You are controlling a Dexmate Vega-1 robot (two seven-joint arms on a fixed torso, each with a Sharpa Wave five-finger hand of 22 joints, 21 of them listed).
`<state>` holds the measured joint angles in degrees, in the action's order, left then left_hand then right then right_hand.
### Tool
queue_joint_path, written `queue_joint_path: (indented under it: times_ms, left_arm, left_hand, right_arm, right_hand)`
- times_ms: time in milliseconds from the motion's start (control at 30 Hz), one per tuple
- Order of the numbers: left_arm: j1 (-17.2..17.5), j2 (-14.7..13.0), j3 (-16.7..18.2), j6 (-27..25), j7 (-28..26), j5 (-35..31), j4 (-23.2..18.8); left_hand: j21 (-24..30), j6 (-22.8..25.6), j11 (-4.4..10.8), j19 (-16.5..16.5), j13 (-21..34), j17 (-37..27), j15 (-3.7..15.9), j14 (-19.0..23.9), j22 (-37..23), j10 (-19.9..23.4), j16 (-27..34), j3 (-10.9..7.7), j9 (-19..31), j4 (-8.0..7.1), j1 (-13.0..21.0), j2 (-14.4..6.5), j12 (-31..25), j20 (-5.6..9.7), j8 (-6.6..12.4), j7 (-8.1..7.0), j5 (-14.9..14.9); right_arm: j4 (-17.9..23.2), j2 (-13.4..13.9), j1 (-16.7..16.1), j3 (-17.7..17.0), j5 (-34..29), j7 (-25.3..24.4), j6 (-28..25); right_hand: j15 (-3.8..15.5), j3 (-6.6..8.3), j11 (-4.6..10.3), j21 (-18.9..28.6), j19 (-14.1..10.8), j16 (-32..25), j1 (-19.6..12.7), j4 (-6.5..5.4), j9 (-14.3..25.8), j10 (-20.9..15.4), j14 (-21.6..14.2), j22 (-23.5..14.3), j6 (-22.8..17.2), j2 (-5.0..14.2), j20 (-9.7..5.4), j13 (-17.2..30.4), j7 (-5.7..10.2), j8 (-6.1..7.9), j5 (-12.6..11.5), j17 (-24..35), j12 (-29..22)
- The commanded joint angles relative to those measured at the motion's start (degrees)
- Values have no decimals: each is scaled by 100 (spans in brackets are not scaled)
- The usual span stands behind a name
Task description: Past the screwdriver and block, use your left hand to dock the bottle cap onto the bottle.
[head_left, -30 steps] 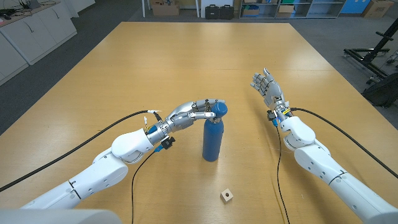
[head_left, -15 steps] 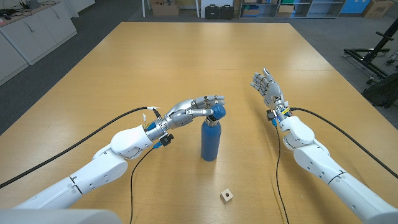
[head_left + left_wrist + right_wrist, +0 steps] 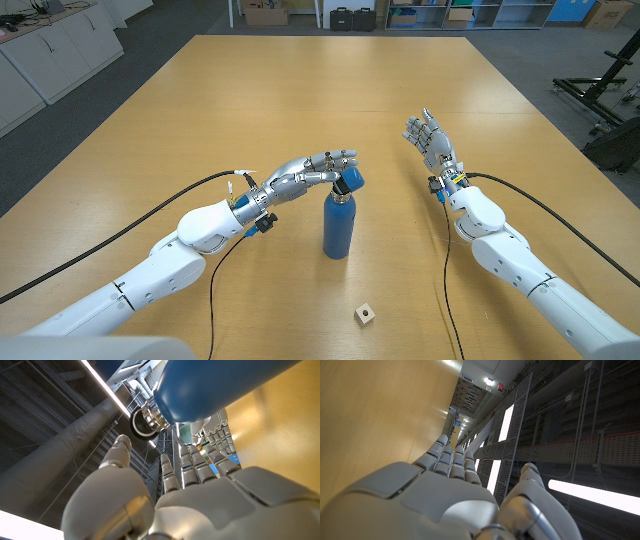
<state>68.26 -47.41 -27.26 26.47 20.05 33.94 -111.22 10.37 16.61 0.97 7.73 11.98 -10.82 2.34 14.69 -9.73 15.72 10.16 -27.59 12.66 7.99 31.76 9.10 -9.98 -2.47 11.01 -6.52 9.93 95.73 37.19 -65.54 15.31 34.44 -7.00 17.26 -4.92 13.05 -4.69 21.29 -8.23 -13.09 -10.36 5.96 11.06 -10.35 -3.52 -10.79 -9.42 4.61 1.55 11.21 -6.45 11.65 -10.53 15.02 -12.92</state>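
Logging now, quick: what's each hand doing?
Left hand: fingers on the bottle cap at the bottle top; grip cannot be told.
Right hand: open, empty.

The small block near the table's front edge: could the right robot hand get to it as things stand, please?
Probably yes. The right robot hand is open and holds nothing, and bare table lies between it and the block; the bottle stands off to the side.

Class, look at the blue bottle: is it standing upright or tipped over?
Upright. In the head view the bottle stands on its base on the table, neck upward, with the cap at its top.
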Motion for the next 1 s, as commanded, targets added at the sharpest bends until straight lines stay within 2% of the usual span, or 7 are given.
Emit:
queue_joint_path:
  times_ms: [33,500,667,733,800,867,1000]
  left_arm:
    - [209,91,185,190,-509,-289,40]
    - [296,340,234,375,-882,-521,170]
    - [378,408,328,437,-1119,-645,174]
    - [425,438,381,405,-1289,-749,150]
    - [460,457,428,341,-1459,-878,121]
    - [518,502,500,241,-1757,-1147,76]
    - [668,619,657,-58,-2477,-1862,-90]
  left_hand:
    - [13,-44,31,-41,17,-14,128,-39,-33,-48,37,44,24,-4,-92,-6,-34,-9,-8,30,-10]
    - [22,-69,31,-88,17,-24,169,-53,-37,29,76,112,23,-84,-324,-66,-114,72,23,179,-1]
    - [37,-74,13,-84,16,-32,200,-25,-40,98,105,147,21,-145,-480,-123,-153,130,38,296,9]
    - [51,-59,6,-75,16,-43,195,-4,-44,103,129,185,19,-228,-663,-194,-162,151,56,393,13]
    - [65,-77,-13,-53,16,-53,183,4,-47,146,142,211,17,-297,-804,-254,-183,128,56,419,16]
    - [85,-110,-90,-17,15,-69,159,47,-52,187,174,271,13,-434,-1087,-356,-202,114,55,525,12]
    - [117,-147,-210,73,11,-74,150,95,-53,226,195,336,5,-543,-1348,-416,-216,163,52,645,5]
  right_arm:
    - [53,46,-36,0,6,26,-32]
    - [75,75,-83,-18,46,111,16]
    - [64,50,-93,-15,58,152,93]
    - [66,52,-99,-12,53,182,127]
    - [81,50,-113,-15,64,202,156]
    - [95,57,-126,-17,68,232,186]
    - [116,57,-157,-32,131,328,266]
  right_hand:
    - [-15,-30,10,-19,-49,18,-5,-10,17,-32,-52,-15,-16,69,26,14,-1,-10,27,15,7]
    - [0,-32,11,-32,-51,23,-5,-10,18,-30,-44,-16,-28,69,21,14,-14,-6,27,15,8]
    - [4,-32,11,-34,-57,23,-5,-10,18,-31,-45,-16,-26,68,18,14,-12,-7,27,15,8]
    - [1,-33,8,-35,-60,22,-6,-10,18,-30,-46,-16,-26,68,16,14,-15,-8,27,15,9]
    - [6,-33,11,-35,-64,24,-6,-10,18,-31,-42,-16,-29,68,15,14,-16,-6,27,15,9]
    - [3,-33,9,-37,-64,24,-6,-9,18,-30,-44,-16,-32,68,16,14,-16,-5,27,15,9]
    - [8,-34,20,-40,-64,25,-5,-10,18,-17,-40,-16,-32,68,9,14,-24,-6,27,15,14]
